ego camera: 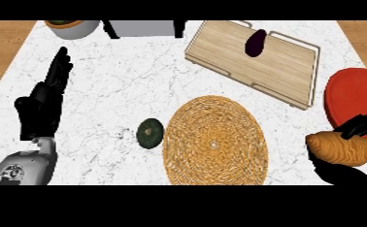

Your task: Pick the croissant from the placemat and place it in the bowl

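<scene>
The golden-brown croissant (pixel 337 148) hangs at the right edge of the head view, held by my right hand (pixel 342 172), whose dark fingers (pixel 356 126) curl over its top. It is off the round woven placemat (pixel 215 141), which lies bare in the lower middle. The red bowl (pixel 349 97) sits at the right edge, just above the croissant and partly cut off by the frame. My left hand (pixel 44 100) rests open at the left, fingers pointing up.
A dark green round vegetable (pixel 150 133) lies just left of the placemat. A wooden tray (pixel 254 61) with a dark eggplant (pixel 255 43) on it stands at the back right. A pale pot (pixel 72 27) and a grey appliance (pixel 143 28) line the back edge.
</scene>
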Robot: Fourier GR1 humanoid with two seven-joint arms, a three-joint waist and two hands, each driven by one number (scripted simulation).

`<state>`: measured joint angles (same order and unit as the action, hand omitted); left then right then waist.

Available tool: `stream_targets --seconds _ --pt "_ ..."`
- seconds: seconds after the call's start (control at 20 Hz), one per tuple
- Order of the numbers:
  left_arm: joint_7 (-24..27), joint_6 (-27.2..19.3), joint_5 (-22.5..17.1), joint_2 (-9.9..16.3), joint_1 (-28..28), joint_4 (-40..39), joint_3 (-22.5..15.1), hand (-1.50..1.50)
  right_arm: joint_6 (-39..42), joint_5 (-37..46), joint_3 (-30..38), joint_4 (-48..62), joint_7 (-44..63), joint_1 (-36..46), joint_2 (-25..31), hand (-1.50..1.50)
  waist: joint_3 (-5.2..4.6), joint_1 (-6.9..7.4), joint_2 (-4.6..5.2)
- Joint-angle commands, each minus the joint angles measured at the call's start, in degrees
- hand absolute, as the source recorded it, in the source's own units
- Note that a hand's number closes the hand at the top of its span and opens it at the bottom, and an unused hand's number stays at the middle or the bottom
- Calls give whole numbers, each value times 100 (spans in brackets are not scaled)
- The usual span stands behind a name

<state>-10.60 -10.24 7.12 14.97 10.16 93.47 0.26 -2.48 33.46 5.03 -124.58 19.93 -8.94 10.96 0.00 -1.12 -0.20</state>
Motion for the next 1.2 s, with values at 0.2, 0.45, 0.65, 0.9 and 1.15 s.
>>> stream_targets --seconds 0.2,0.45,0.65,0.9,1.15 --pt "162 125 -33 -1 -160 117 106 0 -359 -1014 1910 1729 -1845 172 676 150 8 93 19" --pt "-98 262 -66 32 137 95 125 0 -599 -409 2195 3247 -2175 979 1377 150 5 148 32" --pt "307 43 214 -253 135 -318 -109 0 -1389 252 2221 4989 -2851 1728 1699 150 9 215 66" --pt "116 133 194 -203 335 -278 -24 0 -1965 306 2420 7158 -3608 2631 2031 150 11 233 60" --pt "-129 185 197 -238 509 -190 -102 0 -1207 -212 2639 8711 -3742 3470 2371 -150 24 340 102"
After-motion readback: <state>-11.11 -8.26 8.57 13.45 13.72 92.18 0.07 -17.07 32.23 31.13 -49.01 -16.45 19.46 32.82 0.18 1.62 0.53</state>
